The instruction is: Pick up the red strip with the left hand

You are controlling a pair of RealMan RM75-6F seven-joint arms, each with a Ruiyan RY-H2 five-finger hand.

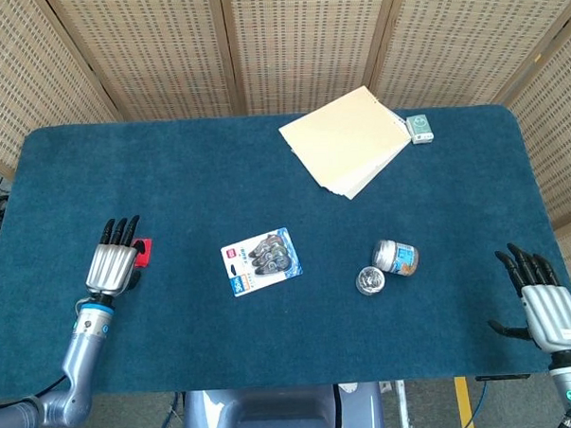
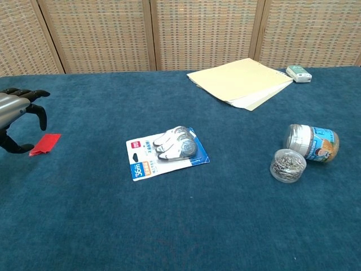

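The red strip (image 2: 45,143) lies flat on the blue cloth at the left; in the head view only a bit of the red strip (image 1: 142,249) shows beside my left hand. My left hand (image 1: 111,263) hovers just left of it, fingers spread, holding nothing. In the chest view the left hand (image 2: 15,113) sits at the left frame edge, its thumb reaching down toward the strip's near left end. My right hand (image 1: 545,299) hovers open at the table's near right corner, far from the strip.
A blister pack (image 1: 260,260) lies mid-table. A small jar on its side (image 1: 397,256) and a round tub of clips (image 1: 369,282) sit right of centre. Cream folders (image 1: 349,140) and a small green box (image 1: 418,127) lie at the far right.
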